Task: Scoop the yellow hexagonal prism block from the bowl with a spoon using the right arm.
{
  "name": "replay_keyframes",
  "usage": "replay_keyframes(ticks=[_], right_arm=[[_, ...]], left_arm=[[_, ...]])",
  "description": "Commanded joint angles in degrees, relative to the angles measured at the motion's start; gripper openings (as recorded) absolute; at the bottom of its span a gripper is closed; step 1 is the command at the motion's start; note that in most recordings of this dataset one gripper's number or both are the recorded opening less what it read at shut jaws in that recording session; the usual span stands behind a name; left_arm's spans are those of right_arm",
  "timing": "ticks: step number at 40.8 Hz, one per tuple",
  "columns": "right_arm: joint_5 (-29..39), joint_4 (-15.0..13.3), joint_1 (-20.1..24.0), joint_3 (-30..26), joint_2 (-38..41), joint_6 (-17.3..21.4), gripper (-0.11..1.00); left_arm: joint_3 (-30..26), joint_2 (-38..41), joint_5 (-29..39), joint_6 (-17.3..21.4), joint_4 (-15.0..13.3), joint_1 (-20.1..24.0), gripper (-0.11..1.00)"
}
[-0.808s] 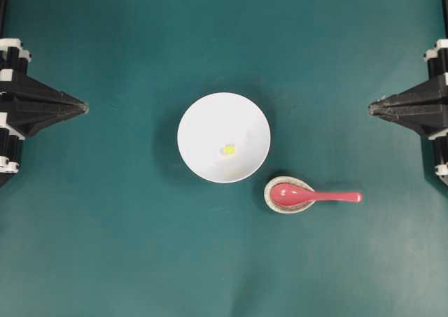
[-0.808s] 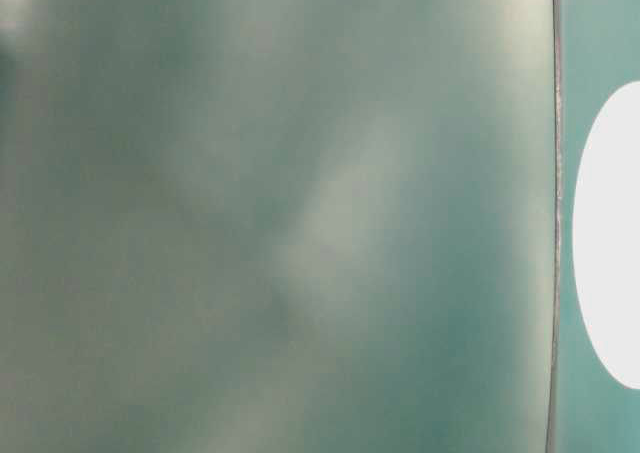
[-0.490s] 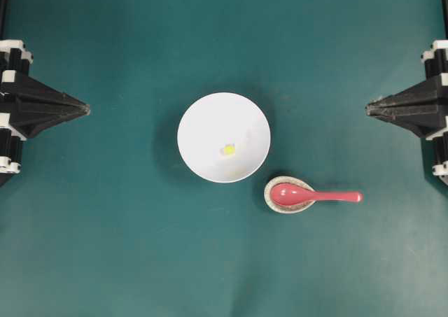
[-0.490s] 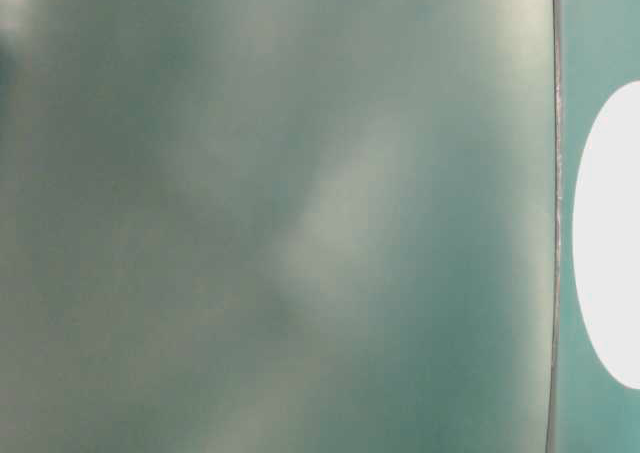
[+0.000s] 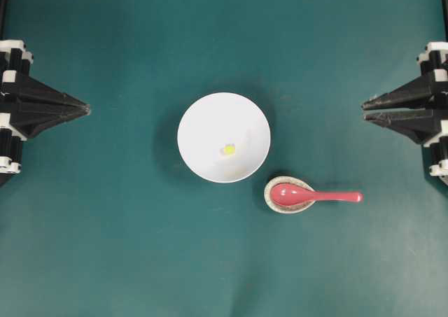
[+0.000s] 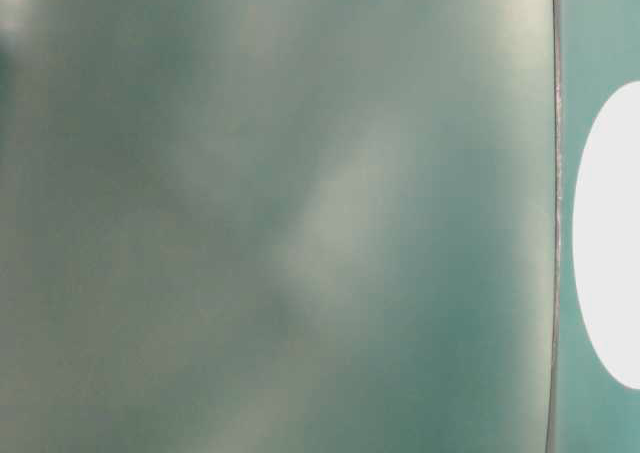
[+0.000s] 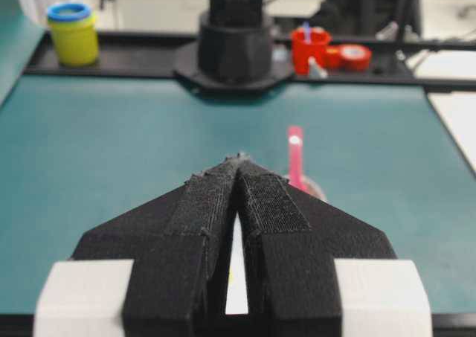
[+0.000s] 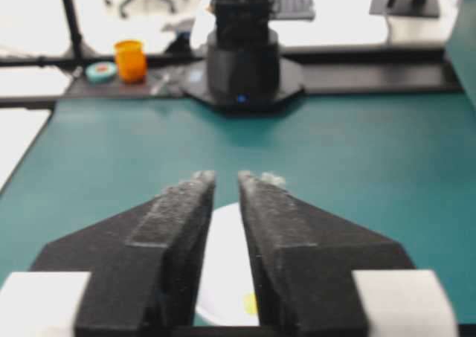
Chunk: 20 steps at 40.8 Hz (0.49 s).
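- On the green table [image 5: 126,247], no brand, label or writing can be read on any object, from any camera.
- Near the middle of the table sits the bowl [image 5: 210,121], white and round, with the yellow hexagonal prism block [image 5: 228,149] lying inside it, a little below centre in the overhead view.
- Just beside the bowl, toward the lower right, the spoon [image 5: 315,196] lies with its scoop in a speckled spoon rest [image 5: 269,191] and its handle pointing toward the right side; spoon and bowl do not touch.
- Nothing lies between the bowl and either arm; both grippers are well apart from the dishes.
- At the left edge, the left gripper [image 5: 85,109] has its fingers pressed together to a single point; the left wrist camera shows the same, with only a thin slit further back.
- At the right edge, the right gripper [image 5: 365,111] has its fingers parted, with nothing between them; the right wrist camera shows the gap and, through it, the white bowl and a sliver of yellow.
- Only the wrist cameras show the far clutter: a yellow jar with a blue lid [image 7: 73,33], a red cup [image 7: 310,50], an orange cup [image 8: 129,60].
- The table-level camera is blurred green, with a white oval at its right edge.
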Motion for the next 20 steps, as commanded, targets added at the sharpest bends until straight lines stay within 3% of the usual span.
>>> replay_keyframes(ticks=[1,20], right_arm=[[-0.3,0.3,-0.1,-1.5,0.7,0.3,0.33],[-0.3,0.4,0.0,-1.2,5.9,2.4,0.57]], left_arm=[[-1.7,0.4,-0.3,-0.1,0.1,0.0,-0.01],[-1.6,0.5,-0.3,-0.1,0.1,0.0,-0.01]])
